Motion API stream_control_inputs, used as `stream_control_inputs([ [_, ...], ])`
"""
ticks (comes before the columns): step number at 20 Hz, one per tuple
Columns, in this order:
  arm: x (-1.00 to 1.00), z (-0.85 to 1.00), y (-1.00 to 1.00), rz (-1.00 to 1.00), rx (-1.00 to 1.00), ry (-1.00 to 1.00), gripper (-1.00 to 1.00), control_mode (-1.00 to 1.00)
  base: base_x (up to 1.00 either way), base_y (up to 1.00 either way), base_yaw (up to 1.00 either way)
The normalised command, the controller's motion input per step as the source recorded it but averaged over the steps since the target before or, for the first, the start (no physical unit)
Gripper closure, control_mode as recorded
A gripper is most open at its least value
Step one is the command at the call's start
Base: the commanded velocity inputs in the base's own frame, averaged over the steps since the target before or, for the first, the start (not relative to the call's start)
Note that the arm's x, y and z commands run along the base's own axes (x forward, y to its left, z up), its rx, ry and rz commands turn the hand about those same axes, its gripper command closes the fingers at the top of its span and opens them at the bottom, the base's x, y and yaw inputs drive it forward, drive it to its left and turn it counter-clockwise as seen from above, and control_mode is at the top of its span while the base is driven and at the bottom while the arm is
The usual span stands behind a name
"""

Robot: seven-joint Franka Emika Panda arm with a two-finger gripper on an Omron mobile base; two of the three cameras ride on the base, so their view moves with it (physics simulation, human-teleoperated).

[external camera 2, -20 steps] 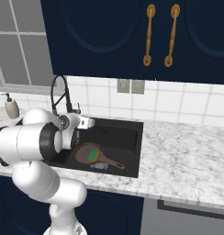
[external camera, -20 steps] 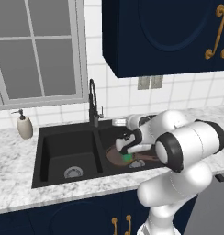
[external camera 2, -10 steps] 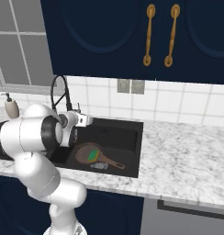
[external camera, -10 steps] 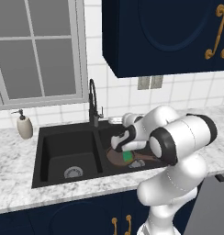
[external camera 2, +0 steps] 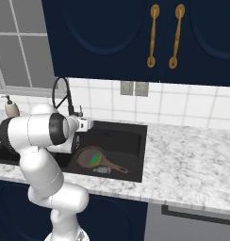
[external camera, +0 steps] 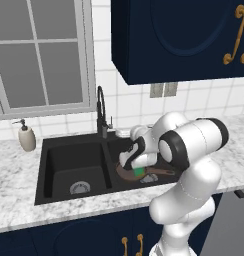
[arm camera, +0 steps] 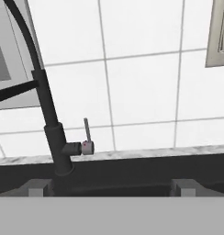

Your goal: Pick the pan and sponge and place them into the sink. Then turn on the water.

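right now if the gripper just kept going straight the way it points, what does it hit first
Probably the faucet or its small side lever, which sit just left of centre in the hand view; slightly to the right it would reach the tiled wall instead. Depth is unclear.

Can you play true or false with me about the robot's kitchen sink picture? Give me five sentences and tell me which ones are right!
1. The pan is lying inside the sink. True.
2. The green sponge is sitting on the counter next to the soap bottle. False: the sponge rests in the pan, in the sink.
3. The soap bottle stands on the counter to the left of the sink. True.
4. Water is pouring out of the faucet. False: no water can be seen coming out of it.
5. The gripper is squeezing the pan's handle. False: it is open and holds nothing, and the hand view looks at the faucet's little lever.
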Motion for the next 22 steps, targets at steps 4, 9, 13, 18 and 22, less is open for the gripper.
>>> stream_control_inputs([
  [4,0.0,-0.14,0.0,0.06,0.0,-0.1,-1.0,-1.0,0.0,0.0,0.0],
  [9,0.0,-0.14,0.0,0.04,0.0,-0.1,-1.0,-1.0,0.0,0.0,0.0],
  [13,0.0,-0.13,0.0,0.04,0.0,-0.09,-1.0,-1.0,0.0,0.0,0.0],
  [18,0.0,-0.11,0.0,0.04,0.0,-0.09,-1.0,-1.0,0.0,0.0,0.0],
  [22,0.03,-0.11,0.0,0.01,0.0,-0.08,-1.0,-1.0,0.0,0.0,0.0],
])
